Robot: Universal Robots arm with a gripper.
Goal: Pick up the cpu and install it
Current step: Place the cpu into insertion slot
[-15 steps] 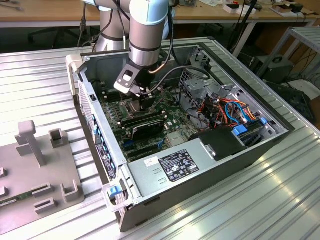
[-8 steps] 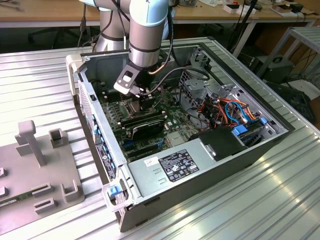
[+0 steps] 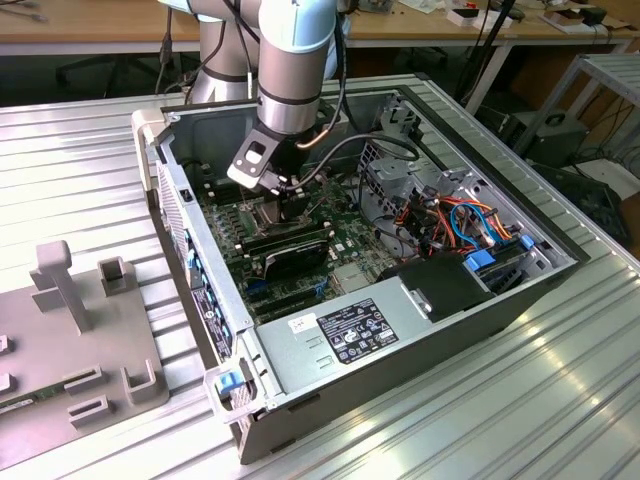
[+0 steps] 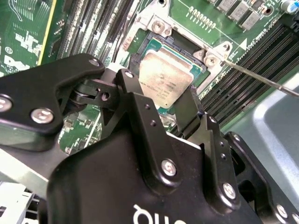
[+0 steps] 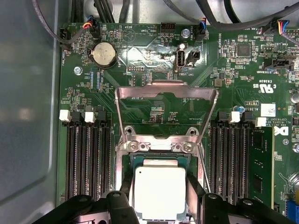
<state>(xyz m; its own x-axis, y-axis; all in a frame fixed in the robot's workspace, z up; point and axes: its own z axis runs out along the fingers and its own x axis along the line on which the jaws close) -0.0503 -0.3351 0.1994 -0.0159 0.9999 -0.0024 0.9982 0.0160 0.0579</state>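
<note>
The cpu [image 4: 166, 77], a small silvery-tan square chip, sits between my two black fingers [image 4: 128, 86], in the open metal-framed socket [image 4: 156, 28] on the green motherboard. My gripper [image 4: 161, 91] is opening at the chip's two opposite edges. In the first wrist view the cpu [image 5: 160, 191] rests in the socket, with the gripper [image 5: 160, 196] around it and the hinged load plate [image 5: 166, 91] flipped back. In the exterior view the gripper [image 3: 285, 195] reaches down into the open computer case [image 3: 420, 330].
Rows of black memory slots [image 5: 86, 158] flank the socket; one slot holds a green memory stick [image 5: 261, 163]. The thin socket lever [image 4: 261, 77] sticks out beside it. A power supply [image 3: 350, 335], coloured cables [image 3: 460, 220] and a grey fixture [image 3: 80, 330] lie nearby.
</note>
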